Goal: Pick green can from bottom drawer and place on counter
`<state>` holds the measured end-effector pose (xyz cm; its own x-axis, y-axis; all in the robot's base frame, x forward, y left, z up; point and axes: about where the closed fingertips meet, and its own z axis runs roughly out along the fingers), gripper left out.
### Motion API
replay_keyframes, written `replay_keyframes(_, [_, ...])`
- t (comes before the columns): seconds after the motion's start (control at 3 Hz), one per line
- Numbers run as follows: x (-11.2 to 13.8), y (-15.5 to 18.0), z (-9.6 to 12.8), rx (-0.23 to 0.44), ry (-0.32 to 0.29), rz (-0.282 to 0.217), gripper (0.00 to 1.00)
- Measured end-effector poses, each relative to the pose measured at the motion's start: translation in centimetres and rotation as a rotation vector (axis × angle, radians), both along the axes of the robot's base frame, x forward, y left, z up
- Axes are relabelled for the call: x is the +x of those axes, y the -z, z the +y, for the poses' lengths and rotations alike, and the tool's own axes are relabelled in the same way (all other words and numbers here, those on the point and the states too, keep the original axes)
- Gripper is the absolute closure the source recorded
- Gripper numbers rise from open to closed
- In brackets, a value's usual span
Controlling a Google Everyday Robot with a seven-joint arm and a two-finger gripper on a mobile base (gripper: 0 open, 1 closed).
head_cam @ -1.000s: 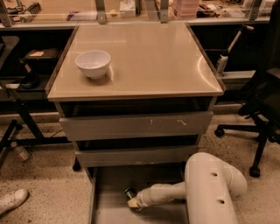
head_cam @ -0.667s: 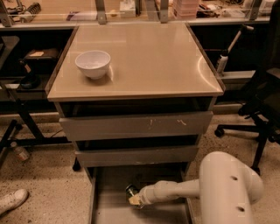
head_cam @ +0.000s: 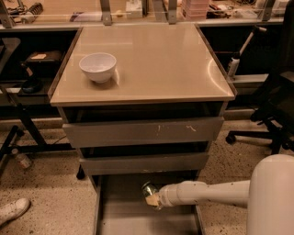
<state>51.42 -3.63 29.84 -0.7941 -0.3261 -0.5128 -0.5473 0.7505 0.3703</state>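
The green can (head_cam: 148,188) is at the back of the open bottom drawer (head_cam: 124,215), just under the middle drawer's front. My gripper (head_cam: 151,198) reaches in from the right on a white arm, sits right at the can and is shut on it. The can looks lifted well off the drawer floor. The beige counter (head_cam: 156,59) caps the cabinet above.
A white bowl (head_cam: 98,67) stands on the counter's left side. Two upper drawers (head_cam: 142,132) are slightly open above the bottom one. A black office chair (head_cam: 275,105) is at the right, a cluttered bench (head_cam: 138,9) behind, and a shoe (head_cam: 14,210) at the lower left.
The gripper has moved up and to the right inside the bottom drawer, with the green can moving along with it. The arm's big white link has shifted right.
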Motion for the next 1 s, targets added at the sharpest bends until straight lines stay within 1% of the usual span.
replay_keyframes(0.33, [-0.1, 0.2, 0.1, 0.001, 0.000, 0.003, 1.00])
replay_keyframes(0.67, [-0.5, -1.2, -0.7, 0.003, 0.005, 0.002, 1.00])
replay_keyframes(1.0, [-1.5, -5.5, -3.5, -0.004, 0.058, -0.027, 1.00])
